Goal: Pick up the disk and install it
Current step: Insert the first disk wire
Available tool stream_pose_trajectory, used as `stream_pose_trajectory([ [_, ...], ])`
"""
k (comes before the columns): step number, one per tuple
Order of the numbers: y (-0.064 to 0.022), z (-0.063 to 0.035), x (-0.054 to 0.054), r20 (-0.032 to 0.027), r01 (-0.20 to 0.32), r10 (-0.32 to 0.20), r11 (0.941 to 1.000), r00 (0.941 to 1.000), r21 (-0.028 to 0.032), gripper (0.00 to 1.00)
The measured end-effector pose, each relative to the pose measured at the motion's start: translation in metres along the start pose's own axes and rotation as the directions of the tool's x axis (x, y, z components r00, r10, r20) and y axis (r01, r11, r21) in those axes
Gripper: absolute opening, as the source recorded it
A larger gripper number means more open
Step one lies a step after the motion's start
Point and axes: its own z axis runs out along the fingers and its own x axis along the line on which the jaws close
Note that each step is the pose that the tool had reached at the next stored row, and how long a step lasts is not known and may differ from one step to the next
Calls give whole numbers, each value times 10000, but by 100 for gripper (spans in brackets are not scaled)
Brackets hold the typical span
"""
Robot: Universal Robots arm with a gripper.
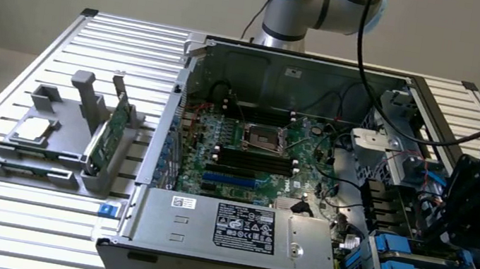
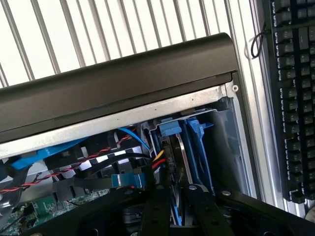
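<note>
down at the computer case's [image 2: 118,78] drive bay, fingers [image 2: 194,196] clamped on the blue-railed disk [image 2: 183,157]

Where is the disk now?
The disk stands on edge between blue rails in the drive bay of the computer case, at the exterior view's lower right, beneath the gripper.

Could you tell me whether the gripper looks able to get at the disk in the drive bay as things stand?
Probably yes. The gripper is already down in the bay of the computer case, its fingers either side of the disk in its blue carrier; another blue carrier and cables lie beside it.
</note>
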Motion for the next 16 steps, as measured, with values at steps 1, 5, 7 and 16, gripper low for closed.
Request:
stream_pose_trajectory([
  [1,0,2,0,1,-23,23,10000,10000,1,16],
  [5,4,4,2,-1,-83,83,10000,10000,31,16],
  [7,4,1,1,-1,-97,97,9999,10000,44,16],
  [16,0,-140,-22,43,-114,113,9998,9999,187,36],
])
